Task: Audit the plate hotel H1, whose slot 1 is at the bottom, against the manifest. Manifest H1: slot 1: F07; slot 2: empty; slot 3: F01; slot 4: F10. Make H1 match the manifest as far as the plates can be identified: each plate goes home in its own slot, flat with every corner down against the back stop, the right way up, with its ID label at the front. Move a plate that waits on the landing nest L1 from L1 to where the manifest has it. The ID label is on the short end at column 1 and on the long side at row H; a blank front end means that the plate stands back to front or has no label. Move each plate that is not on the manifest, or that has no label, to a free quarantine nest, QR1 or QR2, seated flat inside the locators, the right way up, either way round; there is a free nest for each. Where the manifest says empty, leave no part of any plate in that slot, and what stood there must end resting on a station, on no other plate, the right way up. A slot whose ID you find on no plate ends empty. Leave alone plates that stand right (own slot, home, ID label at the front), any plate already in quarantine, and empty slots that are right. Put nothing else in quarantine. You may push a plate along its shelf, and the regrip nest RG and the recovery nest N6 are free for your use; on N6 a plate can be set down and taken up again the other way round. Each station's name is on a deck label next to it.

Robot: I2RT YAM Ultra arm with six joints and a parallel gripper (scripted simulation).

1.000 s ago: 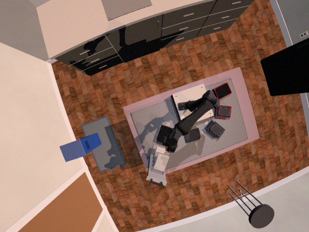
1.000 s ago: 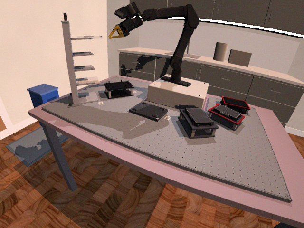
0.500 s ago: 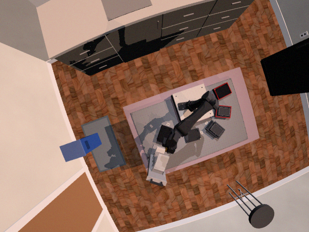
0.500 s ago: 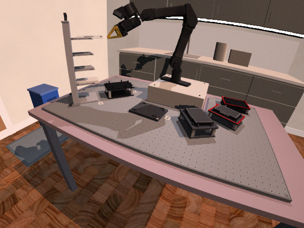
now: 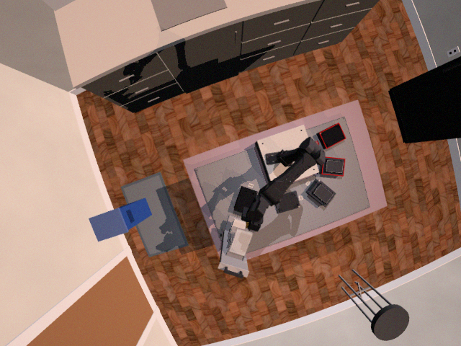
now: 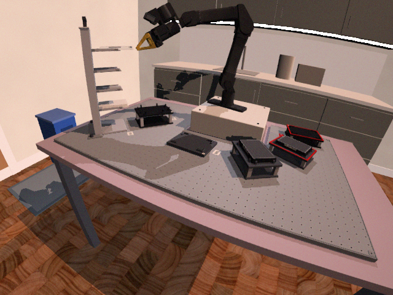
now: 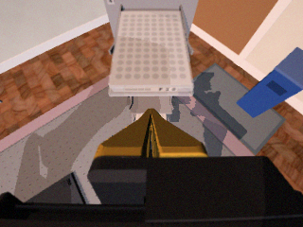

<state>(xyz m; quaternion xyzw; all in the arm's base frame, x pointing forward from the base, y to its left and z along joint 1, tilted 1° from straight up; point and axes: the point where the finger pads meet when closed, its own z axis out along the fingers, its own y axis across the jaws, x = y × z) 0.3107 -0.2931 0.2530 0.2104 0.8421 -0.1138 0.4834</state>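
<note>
The plate hotel H1 (image 6: pixel 90 91) (image 5: pixel 233 258) stands at the table's left end with four shelves. A pale well plate (image 7: pixel 151 52) (image 6: pixel 111 48) lies on the top shelf, with a small label strip on the end facing me. Another pale plate (image 6: pixel 113 103) lies on the bottom shelf. The two middle shelves (image 6: pixel 107 69) look thin; I cannot tell what they hold. My gripper (image 7: pixel 151 113) (image 6: pixel 140 48) (image 5: pixel 243 224) is shut and empty. Its yellow fingertips sit just in front of the top-shelf plate, at its level and a short gap from it.
A raised black nest (image 6: pixel 153 115) stands near the hotel. A flat black nest (image 6: pixel 191 142) lies mid-table. A raised nest holds a dark plate (image 6: pixel 256 149). Two red-rimmed nests: one (image 6: pixel 293 146) holds a dark plate, the other (image 6: pixel 304 132) looks bare. The arm's pedestal (image 6: pixel 229 123) stands behind.
</note>
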